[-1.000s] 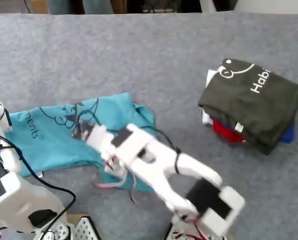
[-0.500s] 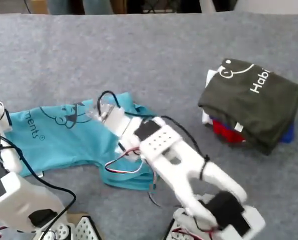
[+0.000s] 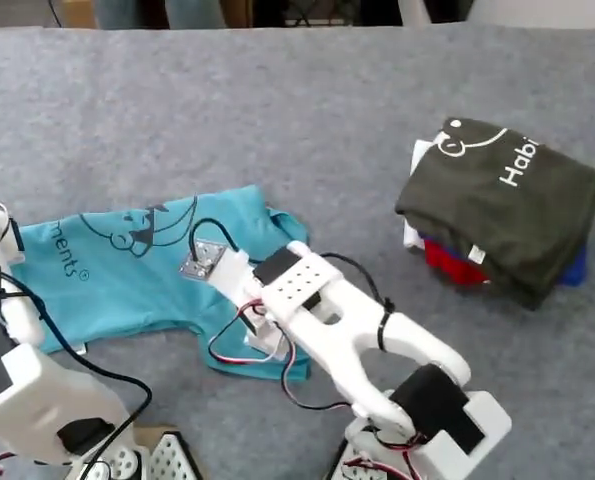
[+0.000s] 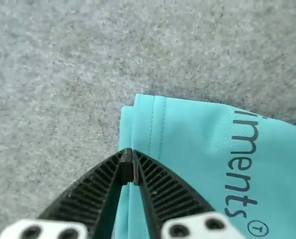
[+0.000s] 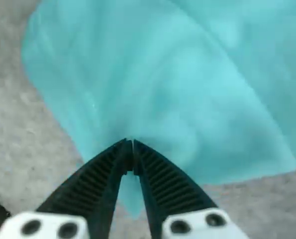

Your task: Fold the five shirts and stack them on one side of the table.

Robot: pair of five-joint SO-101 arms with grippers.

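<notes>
Four shirts by my count folded in the stack, far right. Teal shirt near left, half-folded. My left gripper is shut and empty at its hem edge, right gripper moving shut and empty over its near-right part. One fold-and-stack left, I judge

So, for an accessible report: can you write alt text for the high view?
A white robot arm leans over a teal shirt lying partly spread on a grey table. A stack of folded shirts, dark olive on top, sits at the right.
</notes>
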